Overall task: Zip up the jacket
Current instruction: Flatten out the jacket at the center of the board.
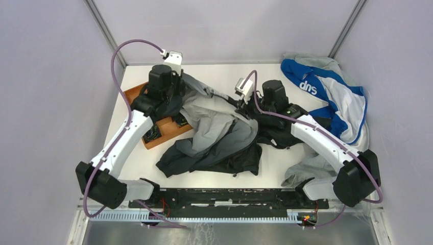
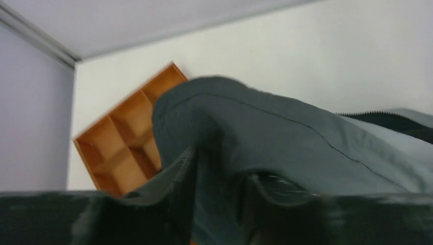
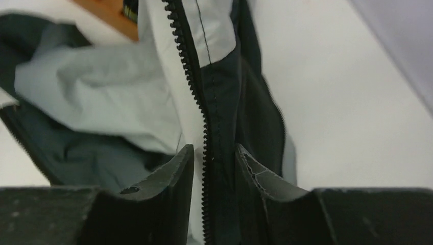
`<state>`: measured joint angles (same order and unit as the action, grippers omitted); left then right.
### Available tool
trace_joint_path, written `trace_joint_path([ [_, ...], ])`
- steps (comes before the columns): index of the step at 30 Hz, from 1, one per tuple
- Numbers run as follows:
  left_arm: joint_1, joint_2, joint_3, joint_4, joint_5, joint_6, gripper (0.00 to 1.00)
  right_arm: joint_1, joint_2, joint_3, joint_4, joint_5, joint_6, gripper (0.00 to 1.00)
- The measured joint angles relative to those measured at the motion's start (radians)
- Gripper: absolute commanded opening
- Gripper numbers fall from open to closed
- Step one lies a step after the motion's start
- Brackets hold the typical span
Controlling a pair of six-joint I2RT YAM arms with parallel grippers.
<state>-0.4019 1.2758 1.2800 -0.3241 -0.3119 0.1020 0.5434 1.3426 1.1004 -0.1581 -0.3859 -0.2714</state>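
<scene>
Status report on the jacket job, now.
Left jaws and right jaws parted, jacket cloth between. Jacket crumpled, zipper undone. Wooden tray partly beneath it.

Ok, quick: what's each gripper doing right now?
Left gripper: around a fold of the grey-to-black hooded jacket; whether it grips cannot be told.
Right gripper: open, the jacket's black zipper edge loose in the gap.

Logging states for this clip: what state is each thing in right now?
jacket, crumpled, front unzipped.
left gripper, open, jacket fabric between its jaws.
right gripper, open, straddling the zipper.
wooden tray, partly covered by the jacket.
blue-and-white top, bunched up, far right.
</scene>
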Motion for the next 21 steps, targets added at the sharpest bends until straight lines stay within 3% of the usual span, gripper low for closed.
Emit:
trace_joint_path([
  [3, 0.025, 0.039, -0.010, -0.071, 0.008, -0.069, 0.83, -0.020, 0.000, -0.045, -0.088, -0.051, -0.043, 0.66],
  [6, 0.048, 0.024, -0.023, -0.122, 0.007, -0.125, 0.94, -0.079, -0.005, -0.046, -0.144, -0.127, -0.092, 0.76],
  [12, 0.064, -0.130, -0.026, -0.161, 0.067, -0.230, 0.97, -0.272, -0.010, 0.012, -0.273, -0.235, -0.188, 0.95],
  [16, 0.064, -0.244, -0.026, -0.150, 0.183, -0.352, 0.97, -0.330, -0.010, 0.061, -0.317, -0.271, -0.262, 0.98],
  [21, 0.064, -0.262, -0.022, -0.156, 0.287, -0.509, 0.96, -0.346, -0.004, 0.064, -0.360, -0.338, -0.317, 0.98],
])
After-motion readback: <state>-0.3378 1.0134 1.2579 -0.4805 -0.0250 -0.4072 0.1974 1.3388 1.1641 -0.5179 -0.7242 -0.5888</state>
